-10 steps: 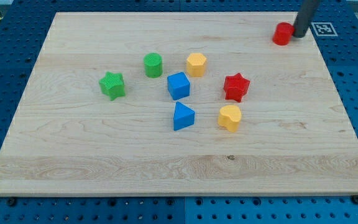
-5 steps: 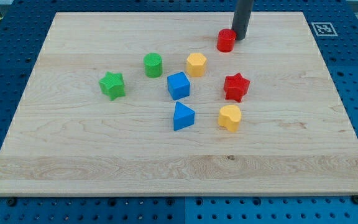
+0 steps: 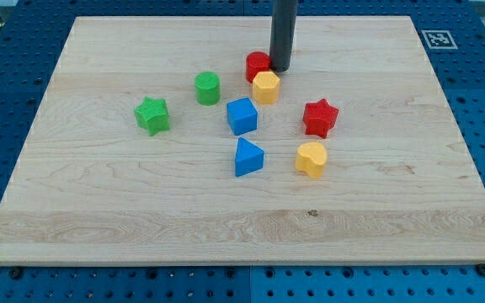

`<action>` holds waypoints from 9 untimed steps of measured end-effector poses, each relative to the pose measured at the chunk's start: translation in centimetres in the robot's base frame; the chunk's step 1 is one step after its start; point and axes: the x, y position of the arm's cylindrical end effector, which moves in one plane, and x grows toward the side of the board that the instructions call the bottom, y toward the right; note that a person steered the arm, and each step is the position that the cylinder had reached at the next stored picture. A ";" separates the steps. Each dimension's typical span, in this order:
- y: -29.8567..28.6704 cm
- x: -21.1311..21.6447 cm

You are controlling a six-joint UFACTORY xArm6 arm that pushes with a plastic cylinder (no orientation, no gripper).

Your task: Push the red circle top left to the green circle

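Sliding in from the desk's top-right corner, red circle is now touching yellow block; my tip, upright, is pressing its right side, holding nothing.

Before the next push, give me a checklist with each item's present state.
1. My tip against the red circle's right side: ok.
2. Red circle free of other blocks: not ok, it touches the yellow hexagon.
3. Board between the red circle and the green circle free of blocks: ok.
4. Red circle at the green circle's top left: not ok, it sits to its upper right.
5. Whether the yellow hexagon will be dragged along: cannot tell.
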 end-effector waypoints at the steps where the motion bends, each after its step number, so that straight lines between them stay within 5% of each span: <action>1: 0.0 0.7; 6: -8.6 1.2; 8: -10.6 -2.6; 9: -16.1 -2.4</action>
